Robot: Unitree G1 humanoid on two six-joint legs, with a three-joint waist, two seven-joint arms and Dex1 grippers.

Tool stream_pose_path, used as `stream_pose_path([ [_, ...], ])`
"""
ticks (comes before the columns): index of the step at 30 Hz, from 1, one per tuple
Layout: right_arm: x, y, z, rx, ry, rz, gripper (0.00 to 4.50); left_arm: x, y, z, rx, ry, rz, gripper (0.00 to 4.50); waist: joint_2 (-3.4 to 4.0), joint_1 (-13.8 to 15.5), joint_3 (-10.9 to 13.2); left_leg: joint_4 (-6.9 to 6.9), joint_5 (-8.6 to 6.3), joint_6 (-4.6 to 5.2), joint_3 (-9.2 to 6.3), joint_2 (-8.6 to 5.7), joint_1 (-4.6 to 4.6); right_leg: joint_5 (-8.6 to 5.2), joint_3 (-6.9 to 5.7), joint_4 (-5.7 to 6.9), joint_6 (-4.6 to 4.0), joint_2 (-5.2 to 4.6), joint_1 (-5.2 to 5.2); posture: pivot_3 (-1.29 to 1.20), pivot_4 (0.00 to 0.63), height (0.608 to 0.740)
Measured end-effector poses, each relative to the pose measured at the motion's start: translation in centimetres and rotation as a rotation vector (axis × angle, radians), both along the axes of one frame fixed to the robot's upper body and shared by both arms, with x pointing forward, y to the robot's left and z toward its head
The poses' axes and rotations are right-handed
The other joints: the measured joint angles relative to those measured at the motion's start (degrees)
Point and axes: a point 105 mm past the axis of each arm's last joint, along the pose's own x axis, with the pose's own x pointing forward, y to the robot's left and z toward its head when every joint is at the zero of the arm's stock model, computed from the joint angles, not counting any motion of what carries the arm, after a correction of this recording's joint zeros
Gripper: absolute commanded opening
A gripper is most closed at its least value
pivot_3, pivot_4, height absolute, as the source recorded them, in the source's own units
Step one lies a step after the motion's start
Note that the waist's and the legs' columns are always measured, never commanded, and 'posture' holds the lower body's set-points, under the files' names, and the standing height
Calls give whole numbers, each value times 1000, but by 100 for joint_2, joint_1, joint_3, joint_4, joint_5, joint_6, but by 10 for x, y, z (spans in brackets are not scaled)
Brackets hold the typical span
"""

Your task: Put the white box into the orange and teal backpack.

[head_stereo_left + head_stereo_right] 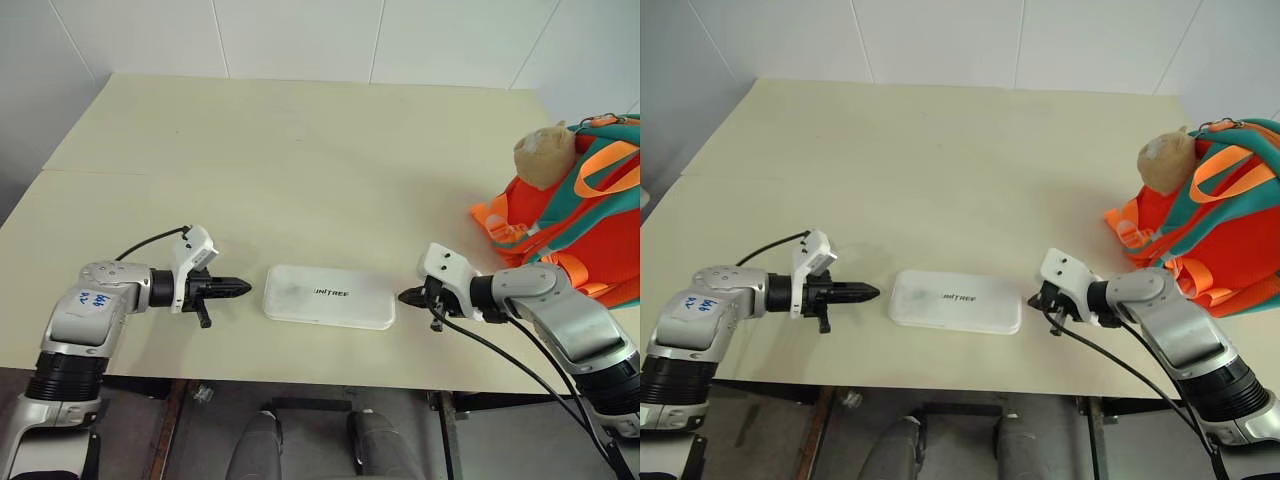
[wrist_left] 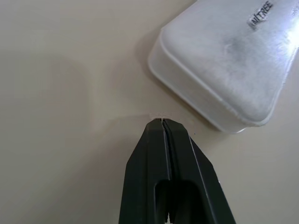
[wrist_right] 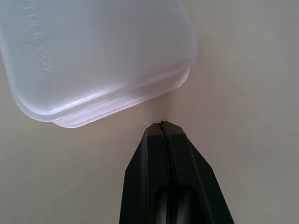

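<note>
The white box (image 1: pixel 329 296) lies flat near the table's front edge, its dark lettering facing up. My left gripper (image 1: pixel 244 288) is shut and empty, pointing at the box's left end with a small gap between them. On the other side my right gripper (image 1: pixel 405 296) is shut too, its tip just off the box's right end. Each wrist view shows closed black fingers (image 2: pixel 163 140) (image 3: pixel 163 135) near a rounded corner of the box (image 2: pixel 224 60) (image 3: pixel 98 56). The orange and teal backpack (image 1: pixel 580 215) stands at the table's right edge with a tan plush toy (image 1: pixel 543 155) on top.
The cream table (image 1: pixel 300 160) stretches far back to a white tiled wall. A black cable (image 1: pixel 500 355) trails from my right wrist over the table's front edge. Another cable (image 1: pixel 150 240) loops behind my left wrist.
</note>
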Motion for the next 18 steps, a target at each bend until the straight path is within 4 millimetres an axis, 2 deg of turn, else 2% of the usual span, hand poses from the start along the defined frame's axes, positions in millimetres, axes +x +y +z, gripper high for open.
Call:
stream_pose_path([
  [1, 2, -4, 2, -2, -3, -17, 572, 1, 4, 0, -5, 13, 34, 621, 0, 3, 0, 2, 0, 0, 0, 0, 0, 0, 0, 0, 0, 0, 0, 0, 150, 740],
  [4, 8, -15, 9, -6, -32, -56, 1610, -1, 7, 0, -54, 74, 83, 1579, 0, -3, 0, 0, 0, 0, 0, 0, -2, 0, 0, 1, 1, 1, -3, 0, 150, 740],
  [10, 14, -17, 12, -13, -60, -60, 3643, -2, -1, 26, -208, 125, 78, 3508, 0, -11, 0, -4, 0, 0, -1, 1, -1, 0, -2, 2, 1, 2, -4, 0, 150, 740],
  [12, 14, -16, 12, -9, -62, -59, 4300, -5, -4, 29, -244, 172, 73, 4109, 0, -25, 0, -5, 0, 0, 0, 1, 0, 1, -1, 2, 2, 2, -4, 0, 150, 740],
  [13, 14, -15, 12, -3, -62, -56, 4500, -7, -6, 28, -263, 214, 72, 4452, 0, -32, 0, -5, 0, 0, -1, 1, 0, 1, -1, 3, 2, 3, -4, 0, 150, 740],
  [18, 15, -13, 11, 1, -65, -57, 4500, -10, -6, 22, -313, 343, 102, 4484, 0, -30, 0, -3, 0, 0, -1, 1, 0, 1, -1, 4, 3, 3, -4, 0, 150, 740],
])
